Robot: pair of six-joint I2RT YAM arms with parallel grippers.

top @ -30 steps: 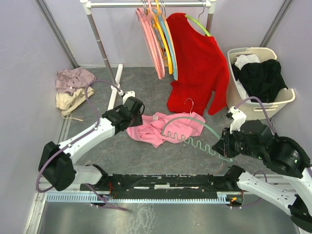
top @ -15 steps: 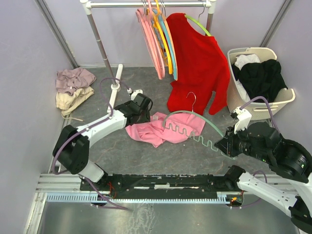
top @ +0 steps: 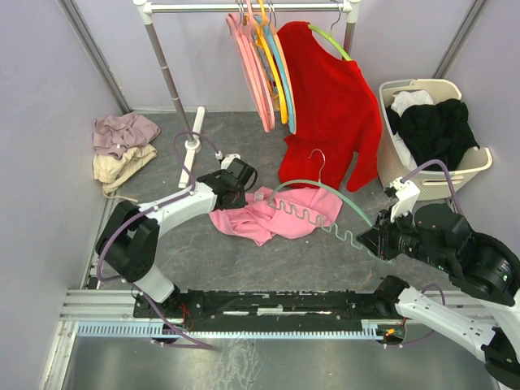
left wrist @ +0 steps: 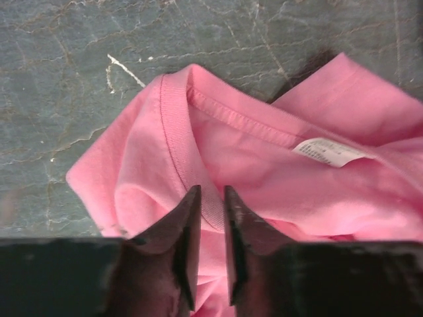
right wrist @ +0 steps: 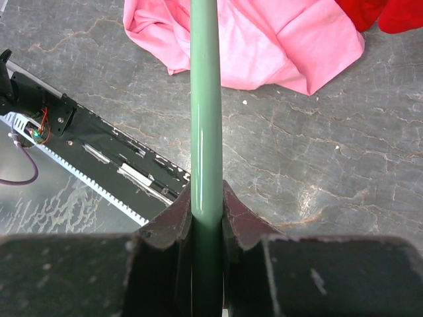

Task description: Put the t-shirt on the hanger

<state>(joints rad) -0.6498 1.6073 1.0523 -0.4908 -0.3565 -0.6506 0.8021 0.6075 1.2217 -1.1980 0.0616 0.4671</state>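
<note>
From above, the t-shirt (top: 268, 215) lies crumpled about the middle of the counter (top: 203, 252), nearer its left half than its right. The left claw (top: 244, 188) is down at the shirt's far left edge, so the left arm is plainly the nearer one to the cloth. The right claw (top: 375, 242) holds the hanger (top: 341, 197) by one tip of its arc. The hanger's long axis runs from that claw, toward the near right, slantwise to the left and away, and its free end and wavy bar overlap the shirt's right part. I cannot tell from here whether it touches the cloth or hangs just over it.

Through the left wrist camera, the left claw (left wrist: 209, 198) has its jaws drawn nearly together, right at the ribbed collar (left wrist: 178, 132). Whether they actually pinch the rib I cannot tell. The neck opening spreads away ahead of the tips and to the right. A small white label (left wrist: 328, 150) is sewn inside it, its print too fine to read.

Through the right wrist camera, the right claw (right wrist: 207, 198) is clenched on the hanger (right wrist: 205, 99), whose green rod runs straight out from the jaws toward the t-shirt (right wrist: 264, 39) beyond. No other writing shows.

As I judge it, the coming move turns on getting that free end into the neck opening beside the left claw.
</note>
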